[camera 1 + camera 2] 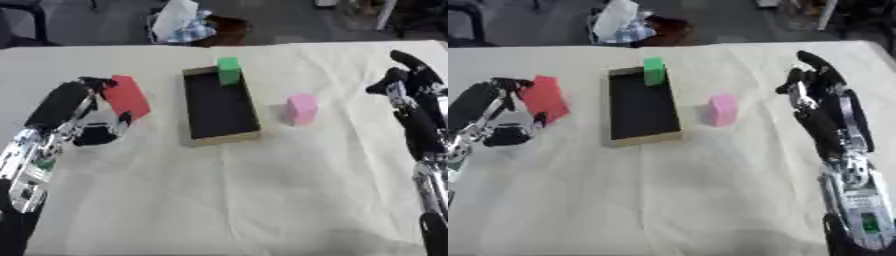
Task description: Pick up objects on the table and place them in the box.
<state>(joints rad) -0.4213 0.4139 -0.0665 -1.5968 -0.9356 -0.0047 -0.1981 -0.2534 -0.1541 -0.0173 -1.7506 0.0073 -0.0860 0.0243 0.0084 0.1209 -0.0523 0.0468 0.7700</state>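
Currently the left robot hand (92,117) has the red block (128,96) pinched between thumb and curled fingers, held tilted just left of the box (219,137), apparently above the surface (262,200). Whether the block's lower edge touches the cloth, I cannot tell. My read: it is held for carrying rightward into the box.

Box: dark, shallow, long axis running away from the robot, tan rim. A green block (228,70) stands upright at its far end, seemingly inside or on the rim; cannot tell which. Most of the box floor is bare, so there is room for more.

Pink block (301,109) stands upright on the cloth, just right of the box, not touching it. It sits on the right arm's side, likely that arm's job.

Right robot hand (820,87) hovers well to the right of the pink block, fingers relaxed and mostly straight, holding nothing.

Judgement: one block likely placed, one in hand, one left.
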